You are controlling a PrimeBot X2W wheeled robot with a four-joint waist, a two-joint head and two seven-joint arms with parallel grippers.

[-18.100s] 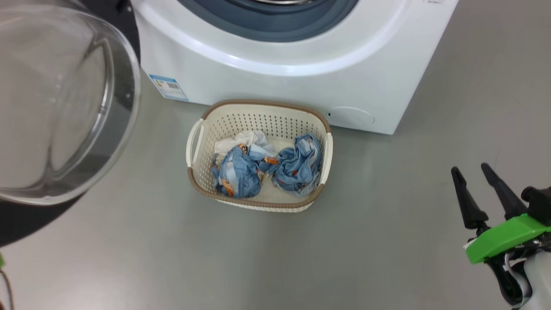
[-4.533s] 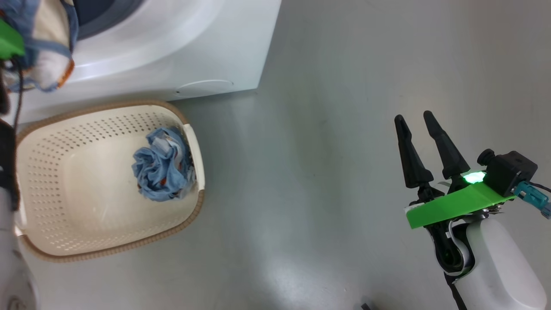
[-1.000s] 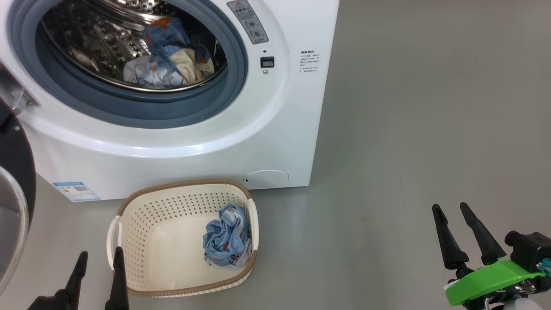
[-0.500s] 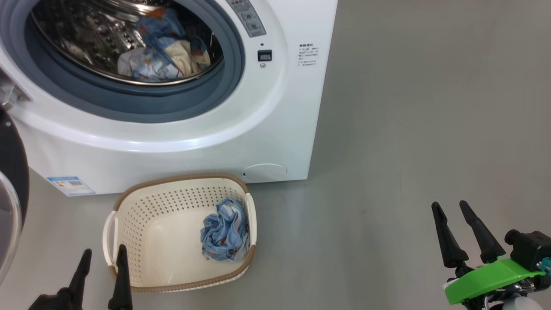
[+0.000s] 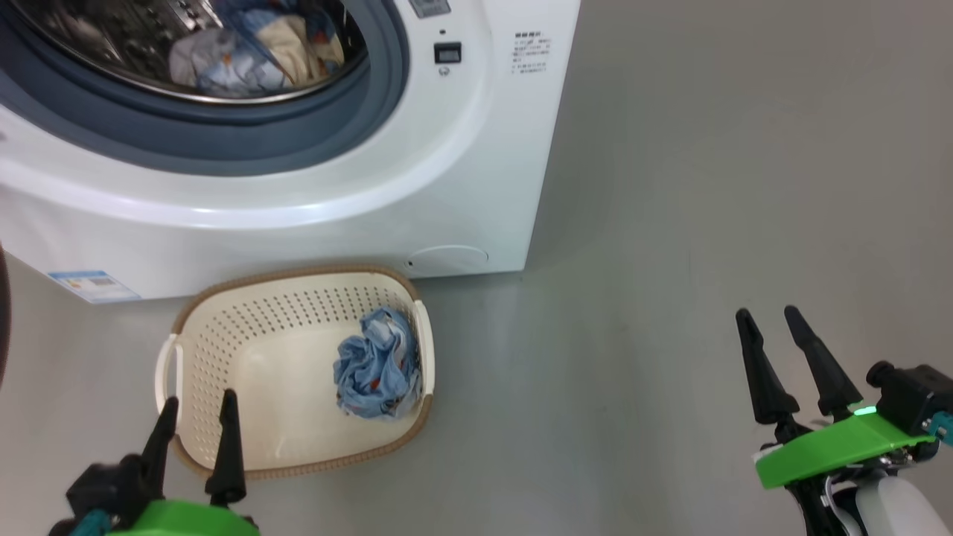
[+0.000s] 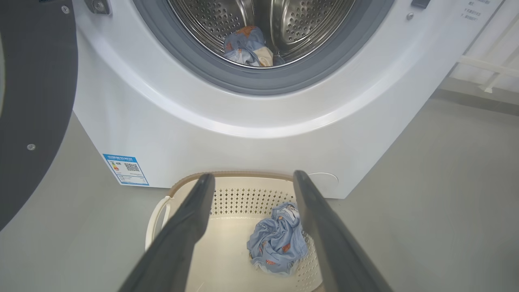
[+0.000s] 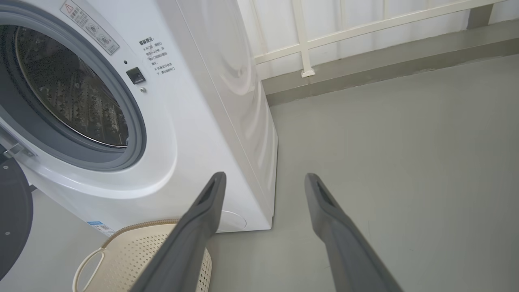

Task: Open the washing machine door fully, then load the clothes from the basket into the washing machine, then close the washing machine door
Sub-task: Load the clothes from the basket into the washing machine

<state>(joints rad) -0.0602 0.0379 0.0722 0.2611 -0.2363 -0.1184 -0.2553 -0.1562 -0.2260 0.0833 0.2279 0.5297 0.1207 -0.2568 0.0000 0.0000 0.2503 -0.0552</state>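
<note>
The white washing machine (image 5: 417,186) stands with its round black-ringed door (image 6: 36,101) swung open to the left. Some clothes (image 5: 246,52) of blue, orange and white fabric lie in the steel drum, seen too in the left wrist view (image 6: 247,44). In front of it on the floor sits the cream basket (image 5: 298,272) with one crumpled blue garment (image 5: 376,365) at its right side. My left gripper (image 5: 201,400) hovers open over the basket's near left rim, holding nothing. My right gripper (image 5: 765,313) hangs open and empty over bare floor, far right of the basket.
Grey floor (image 5: 670,186) stretches to the right of the machine. Beyond the machine's right side, a white railing (image 7: 304,44) runs along a low grey kerb. A blue energy sticker (image 6: 125,169) and a round flap (image 5: 447,258) sit low on the machine's front.
The head view has tilted down, so machine and basket sit higher in the picture and my left gripper's green mount shows. My left gripper has opened and my right one stays open; the garment in the basket has not moved.
</note>
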